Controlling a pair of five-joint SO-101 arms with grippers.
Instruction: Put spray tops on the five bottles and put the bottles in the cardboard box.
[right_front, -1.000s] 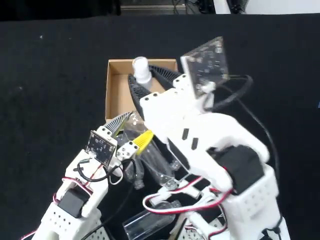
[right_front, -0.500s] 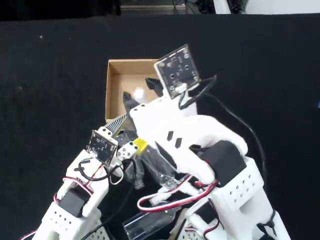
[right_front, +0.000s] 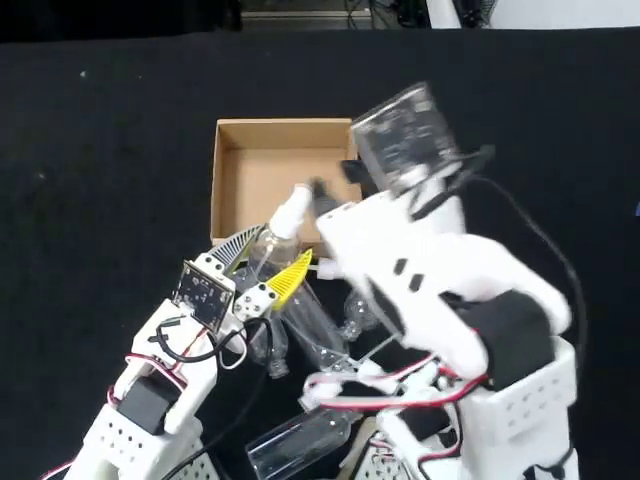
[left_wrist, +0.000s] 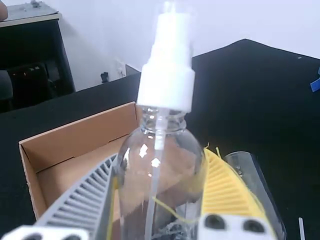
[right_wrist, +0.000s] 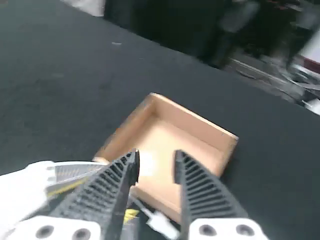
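**A:** Where do we have the bottle (left_wrist: 156, 200)?

**B:** In the left gripper (right_front: 272, 250), which is pinching it round its clear body. It sits at the near edge of the cardboard box (right_front: 213, 185) and leans with its neck toward the opening.

**A:** And the spray top (left_wrist: 167, 75)?

**B:** It's white and sits on the neck, with its dip tube (left_wrist: 152, 185) running down inside. It looks seated to us, but we cannot tell whether it is screwed fully home.

**A:** What of the right gripper (right_wrist: 156, 156)?

**B:** Its jaws are spread a little with nothing held between them. It hangs over the box, just beside the spray top.

**A:** Which step do we reckon we are in?

**B:** We judge the capping of this bottle to be about finished, so boxing it comes next. By our reckoning none of the five has gone into the box yet.

**A:** What does the next move call for?

**B:** We'd want the right gripper drawn clear first. Then the left arm should carry the bottle over the near wall and lower it well in before letting go. We'd lay it along a wall so the others have room.

**A:** And the others?

**B:** The other bottles (right_front: 300, 443) lie on their sides on the black tabletop (right_front: 110, 150), close to the arm bases. They are waiting for their tops.
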